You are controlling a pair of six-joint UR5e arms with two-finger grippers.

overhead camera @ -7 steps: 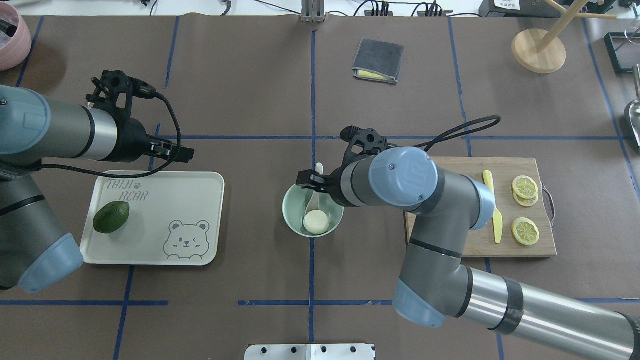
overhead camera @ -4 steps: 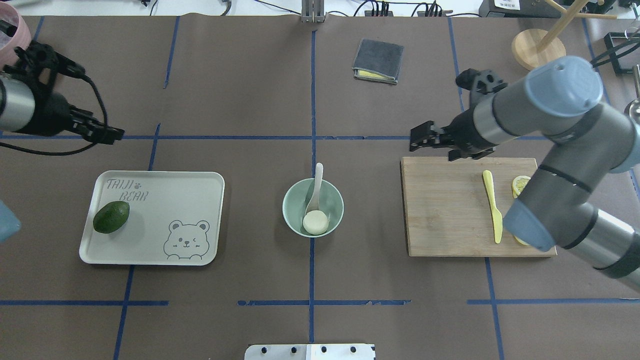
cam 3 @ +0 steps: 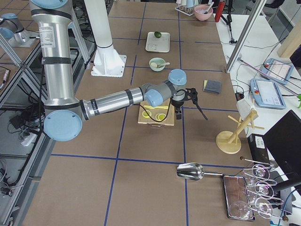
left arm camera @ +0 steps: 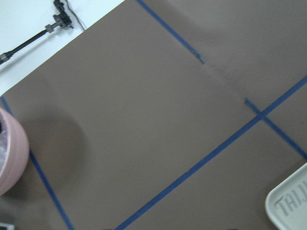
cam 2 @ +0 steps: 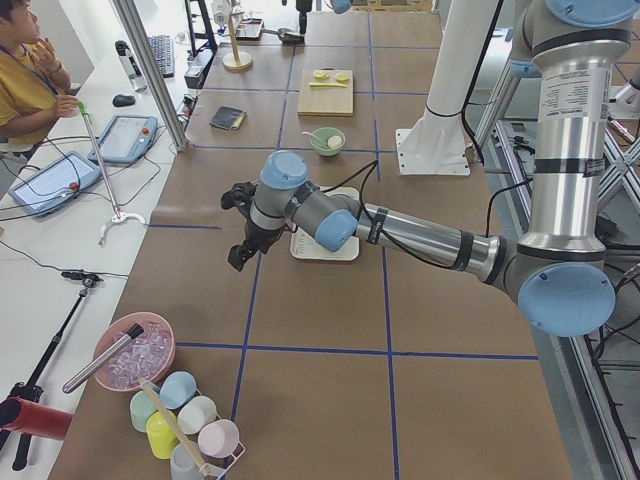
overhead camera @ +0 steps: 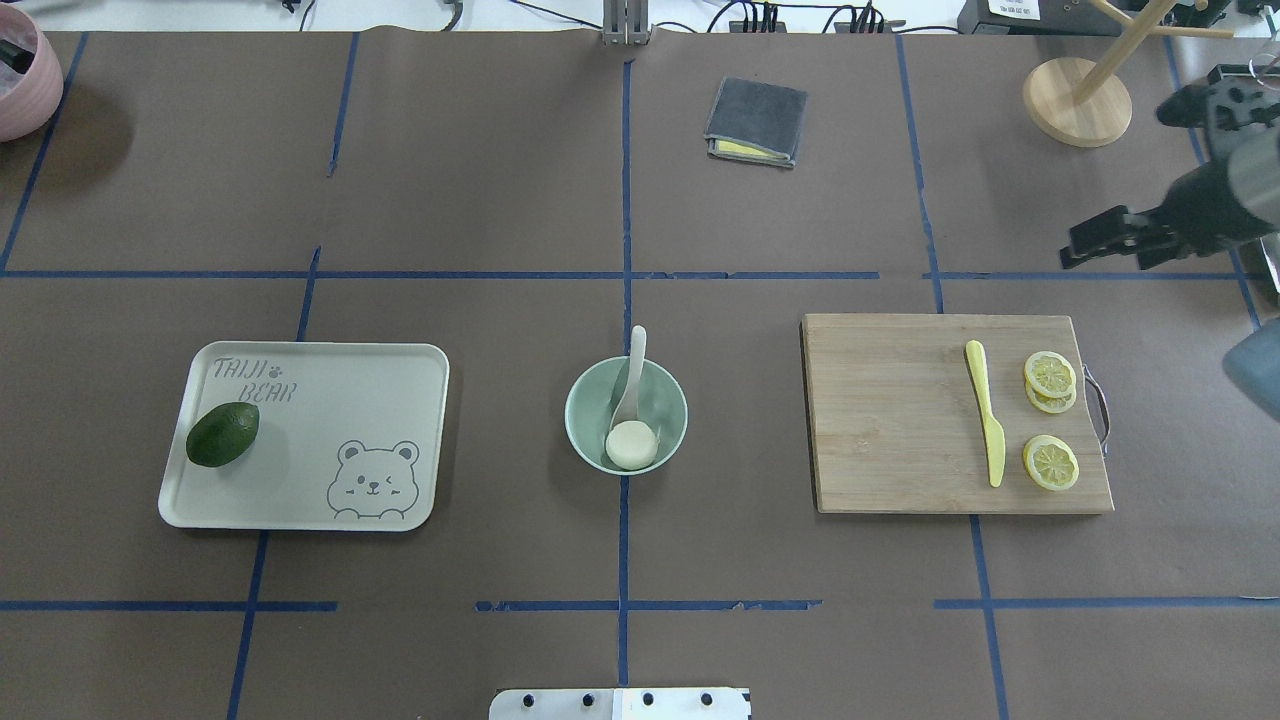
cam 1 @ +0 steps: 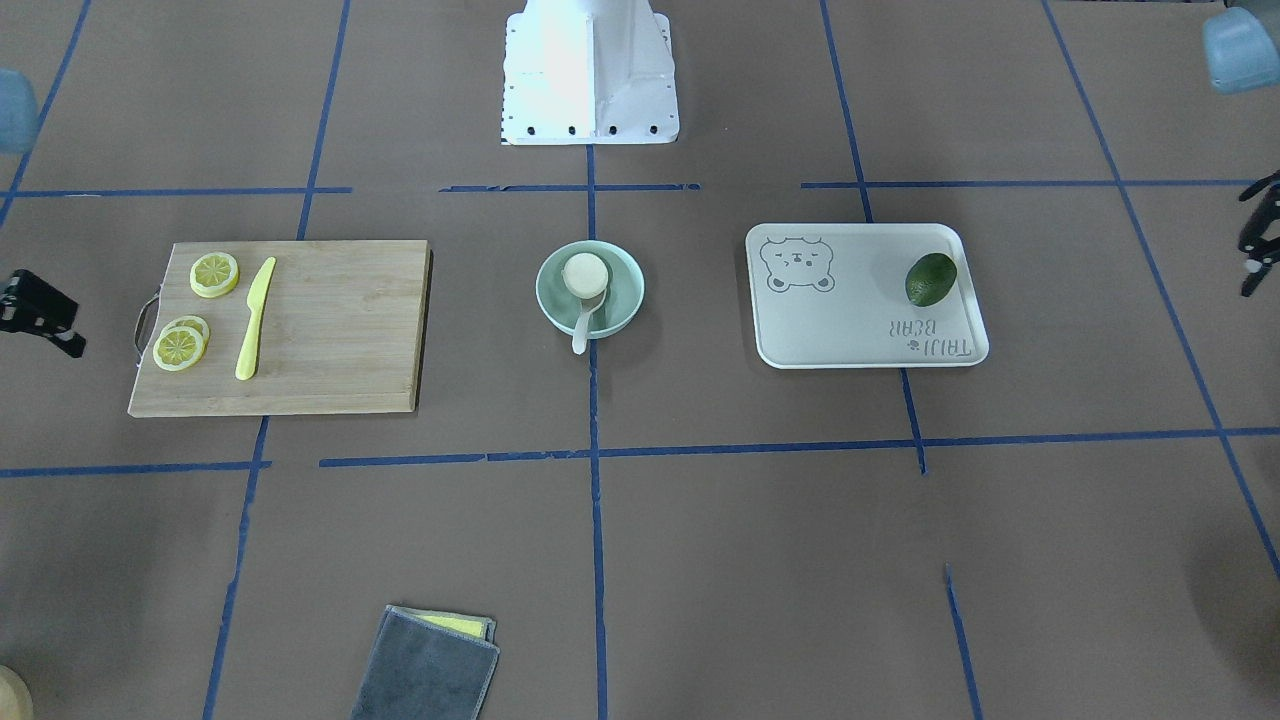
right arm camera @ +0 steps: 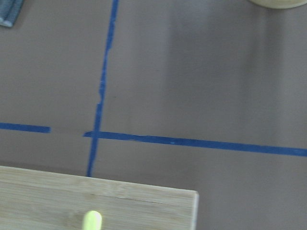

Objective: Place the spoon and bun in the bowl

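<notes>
The pale mint-green bowl (overhead camera: 578,398) stands at the table's centre, also in the front view (cam 1: 625,300). The white bun (overhead camera: 632,445) lies in it, flat side up. The off-white spoon (overhead camera: 634,372) rests in the bowl with its scoop against the bun and its handle over the far rim. My right gripper (overhead camera: 1085,245) is open and empty, far to the right beyond the board's far corner. My left gripper (cam 1: 1255,240) is at the table's left edge, out of the overhead view; it looks open and empty.
A bear-print tray (overhead camera: 400,400) with an avocado (overhead camera: 222,434) lies left of the bowl. A wooden board (overhead camera: 880,420) with a yellow knife (overhead camera: 985,415) and lemon slices (overhead camera: 1050,380) lies right. A grey cloth (overhead camera: 757,122), wooden stand (overhead camera: 1077,100) and pink bowl (overhead camera: 20,70) are at the back.
My right gripper has drawn away from above the bowl to the far right, leaving the spoon in the bowl. My left arm has swung out of the overhead view to the left.
</notes>
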